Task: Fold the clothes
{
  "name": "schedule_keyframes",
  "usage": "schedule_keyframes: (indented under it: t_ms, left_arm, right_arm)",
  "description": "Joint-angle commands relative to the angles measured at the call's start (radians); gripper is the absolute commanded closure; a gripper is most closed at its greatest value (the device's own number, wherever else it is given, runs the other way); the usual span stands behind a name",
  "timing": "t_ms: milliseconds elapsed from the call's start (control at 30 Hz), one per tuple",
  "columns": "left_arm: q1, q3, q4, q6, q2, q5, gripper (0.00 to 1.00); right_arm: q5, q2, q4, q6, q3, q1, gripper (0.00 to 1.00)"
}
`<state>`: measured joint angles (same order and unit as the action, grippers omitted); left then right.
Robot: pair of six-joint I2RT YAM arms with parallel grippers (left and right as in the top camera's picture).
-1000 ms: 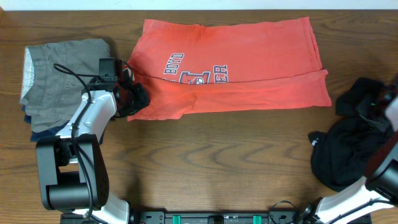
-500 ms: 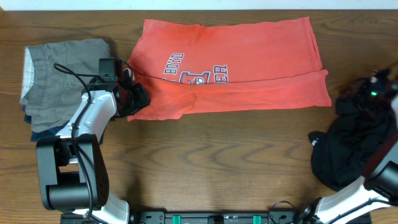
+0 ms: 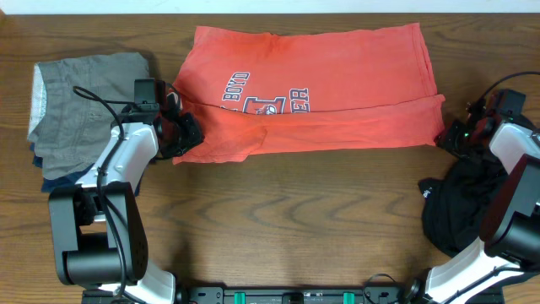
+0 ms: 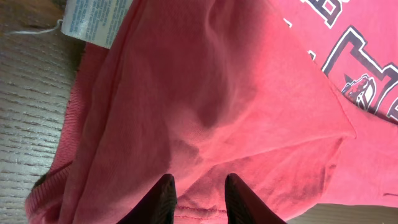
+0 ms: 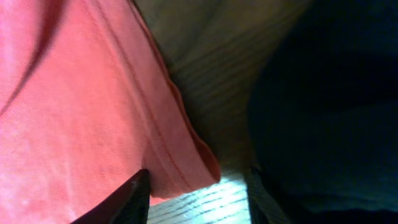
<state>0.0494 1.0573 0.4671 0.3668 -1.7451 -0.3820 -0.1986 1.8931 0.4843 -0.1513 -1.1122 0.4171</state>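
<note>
The coral-red T-shirt (image 3: 321, 93) lies spread across the back of the table, folded lengthwise, its lettering (image 3: 263, 98) toward the left. My left gripper (image 3: 187, 133) sits at its lower left corner. In the left wrist view nothing is held between the narrow-set fingers (image 4: 163, 200), and the left gripper (image 4: 199, 198) is part open above the shirt. My right gripper (image 3: 451, 135) is at the shirt's lower right corner (image 5: 186, 162). It (image 5: 199, 199) stands open, the corner and bare wood between its fingers. The black garment (image 3: 472, 203) lies crumpled just right of it (image 5: 329, 93).
A folded grey garment (image 3: 84, 101) with a pale waistband lies at the left on top of a navy one (image 3: 59, 179), close behind my left arm. Both arm bases stand at the front edge of the wooden table (image 3: 287, 219).
My right arm has swung left from above the black garment to the shirt's lower right corner, and its jaws have opened. The left arm and the shirt have not moved.
</note>
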Motion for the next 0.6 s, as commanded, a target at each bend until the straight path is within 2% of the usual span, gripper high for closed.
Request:
schedule_keyframes:
  t_ms: [0, 33, 67, 167, 267, 433, 567]
  left_arm:
    - [0.000, -0.005, 0.003, -0.006, 0.000, 0.009, 0.71]
    - [0.000, -0.005, 0.003, -0.006, 0.000, 0.009, 0.70]
    - [0.000, -0.005, 0.002, -0.006, 0.000, 0.009, 0.65]
    - [0.000, -0.005, 0.002, -0.006, 0.000, 0.009, 0.61]
    - [0.000, -0.005, -0.002, -0.006, 0.000, 0.010, 0.60]
    - [0.000, -0.010, 0.006, -0.006, 0.000, 0.059, 0.59]
    - [0.000, -0.026, 0.008, -0.006, 0.000, 0.062, 0.59]
  right_arm:
    - [0.012, -0.008, -0.024, -0.035, 0.042, -0.004, 0.63]
    - [-0.013, -0.008, -0.039, -0.035, 0.050, -0.004, 0.68]
    - [-0.043, -0.008, -0.051, -0.035, 0.056, -0.005, 0.70]
    - [-0.156, -0.008, -0.085, -0.034, 0.061, -0.005, 0.77]
    - [-0.202, -0.008, -0.093, -0.035, 0.061, -0.005, 0.99]
    - [-0.166, -0.008, -0.056, -0.035, 0.061, -0.004, 0.99]
    - [-0.042, -0.008, 0.034, -0.079, 0.061, 0.004, 0.99]
